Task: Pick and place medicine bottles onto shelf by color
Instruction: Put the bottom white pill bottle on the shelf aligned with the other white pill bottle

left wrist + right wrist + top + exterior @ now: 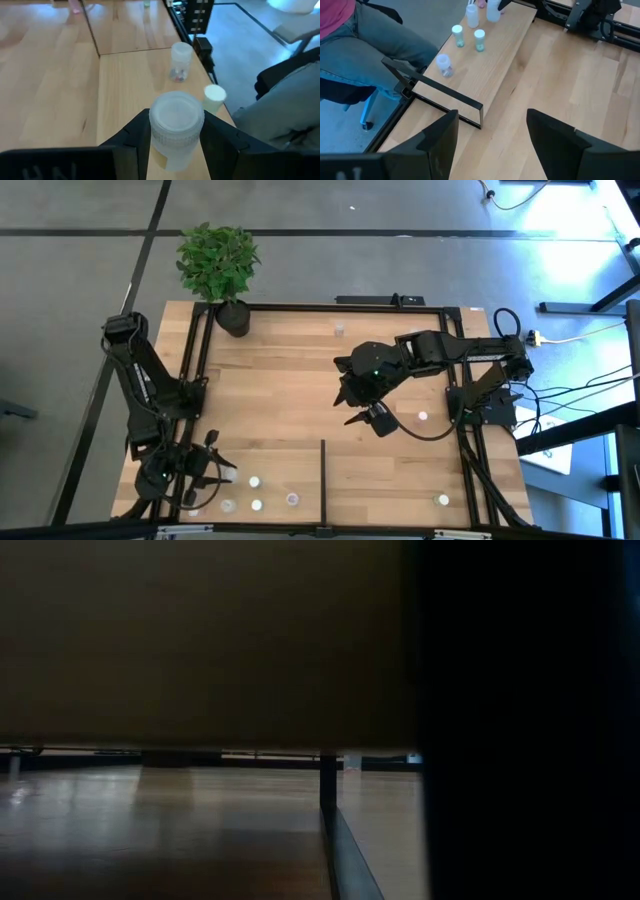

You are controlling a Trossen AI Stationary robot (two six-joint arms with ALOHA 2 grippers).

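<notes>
One small bottle [176, 131] sits clamped between the left gripper's [176, 142] dark fingers [134, 136], low in the centre of the left wrist view, with its wide white cap just above the fingertips. It looks like light, stiff plastic — easy to lift, probably smooth enough to slip or tip if gripped only at the cap. My judgement is that the round body below the cap, where the fingers now press, is the sound place to hold it.

In the high view the left gripper [200, 470] lies at the lower left of the frame, over the near strip of the shelf [290, 380]; a few loose bottles [256, 481] stand just to its right, and one more [442, 500] sits at the lower right, beyond the short black divider bar [322, 480]. The right gripper [362, 412] hangs over the middle of the frame, fingers apart and holding nothing.

The left wrist view alone shows the grip itself, plus two neighbours ahead — a clear bottle [180, 61] with something coloured inside and a white-capped one [214, 98]. The right wrist view [490, 132] shows the spread fingers and a row of bottles [479, 40] in its upper part, beside a seated person's legs [385, 45]. The low view is almost wholly blocked by dark shapes — only bare boards and the bar's end show.
</notes>
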